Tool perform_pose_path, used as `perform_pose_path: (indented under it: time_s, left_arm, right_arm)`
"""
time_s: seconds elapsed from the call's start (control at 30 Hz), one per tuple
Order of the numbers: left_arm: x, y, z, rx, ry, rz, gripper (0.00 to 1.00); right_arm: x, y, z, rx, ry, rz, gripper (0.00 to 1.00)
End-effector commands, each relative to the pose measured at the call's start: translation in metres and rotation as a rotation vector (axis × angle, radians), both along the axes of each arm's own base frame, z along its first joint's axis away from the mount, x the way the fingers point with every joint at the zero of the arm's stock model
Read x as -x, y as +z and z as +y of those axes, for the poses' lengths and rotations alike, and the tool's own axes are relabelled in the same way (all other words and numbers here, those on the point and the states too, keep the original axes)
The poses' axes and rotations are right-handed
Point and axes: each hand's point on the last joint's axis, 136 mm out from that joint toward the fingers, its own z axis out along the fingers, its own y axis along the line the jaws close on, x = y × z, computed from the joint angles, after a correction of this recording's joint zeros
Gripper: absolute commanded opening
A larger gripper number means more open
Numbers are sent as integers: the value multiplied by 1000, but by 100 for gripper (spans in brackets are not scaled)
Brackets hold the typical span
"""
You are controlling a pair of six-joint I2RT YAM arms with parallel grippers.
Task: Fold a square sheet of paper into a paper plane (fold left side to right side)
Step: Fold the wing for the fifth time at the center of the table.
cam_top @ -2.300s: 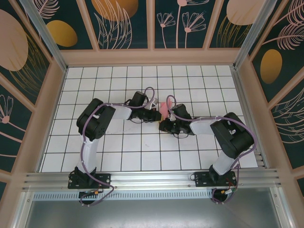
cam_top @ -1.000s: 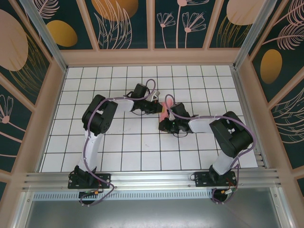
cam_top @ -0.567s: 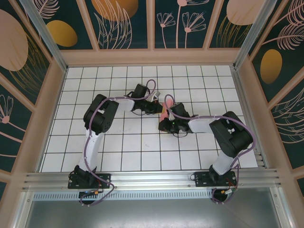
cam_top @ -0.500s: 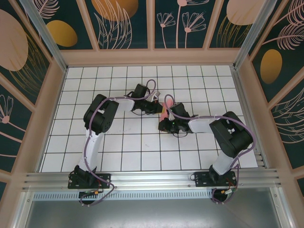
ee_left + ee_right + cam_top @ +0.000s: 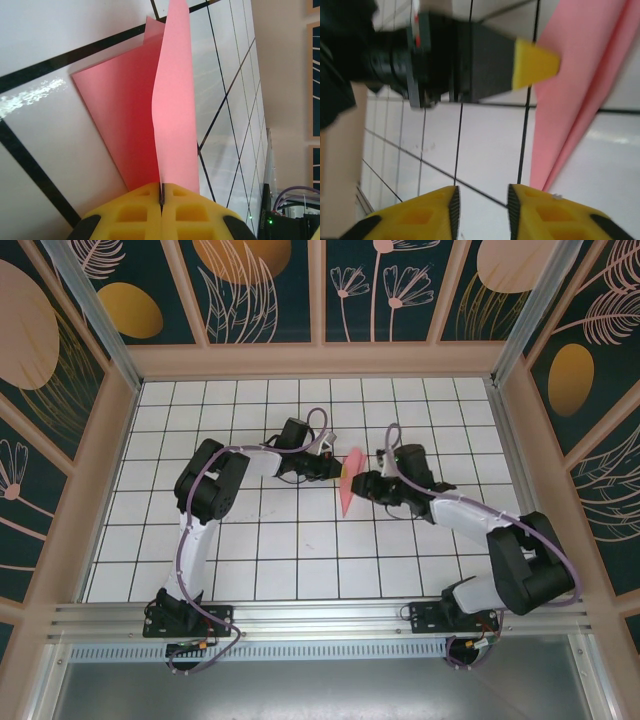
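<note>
The square sheet of paper is folded into a slim salmon-pink paper plane (image 5: 346, 492) that lies near the table's middle. One flap of the paper plane (image 5: 172, 100) stands upright, the other lies flat on the tiles. My left gripper (image 5: 161, 192) is shut on the plane's centre ridge at its far end; from above the left gripper (image 5: 334, 468) touches the paper's left side. My right gripper (image 5: 363, 482) is just right of the plane. In its wrist view the right gripper (image 5: 482, 200) is open with only tiles between its fingers, and the paper plane (image 5: 570, 100) runs beside the right fingertip (image 5: 540, 200).
The white gridded table (image 5: 250, 550) is walled by a tan frame (image 5: 320, 360) on three sides. A metal rail (image 5: 320, 618) with both arm bases runs along the near edge. The left gripper's yellow fingertip (image 5: 535, 65) shows ahead of my right gripper.
My right gripper has opened and drawn back to the right, its arm swinging outward. The paper plane now shows at full length. The left gripper has stayed shut on the paper.
</note>
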Motion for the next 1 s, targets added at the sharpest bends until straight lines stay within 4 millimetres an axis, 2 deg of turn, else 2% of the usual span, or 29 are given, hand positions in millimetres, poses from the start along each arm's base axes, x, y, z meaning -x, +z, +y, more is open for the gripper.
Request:
perform_pose_path:
  time_s: [0.0,0.17,0.27,0.37,0.43,0.7,0.8,0.97]
  left_arm:
    - [10,-60,25,-143,62,75,0]
    - [9,-59,24,-142,65,73,0]
    - [8,-57,23,-136,64,72,0]
    - [9,-55,23,-130,60,70,0]
    - [9,-53,22,-126,57,70,0]
    - [10,-50,19,-101,44,75,0]
    - [10,-49,18,-100,42,72,0]
    - [11,-47,15,-99,35,71,0]
  right_arm:
    - [-15,0,-9,-41,-15,3,27]
    - [-53,-8,-7,-11,-50,11,21]
    - [-71,-23,-12,38,-98,38,21]
    - [-81,-35,-21,35,-153,64,26]
    - [-86,-37,-22,30,-165,64,31]
    - [-94,-40,-10,10,-101,66,28]
    - [-95,-48,-12,33,-115,83,29]
    - [-96,-58,-20,77,-149,97,37]
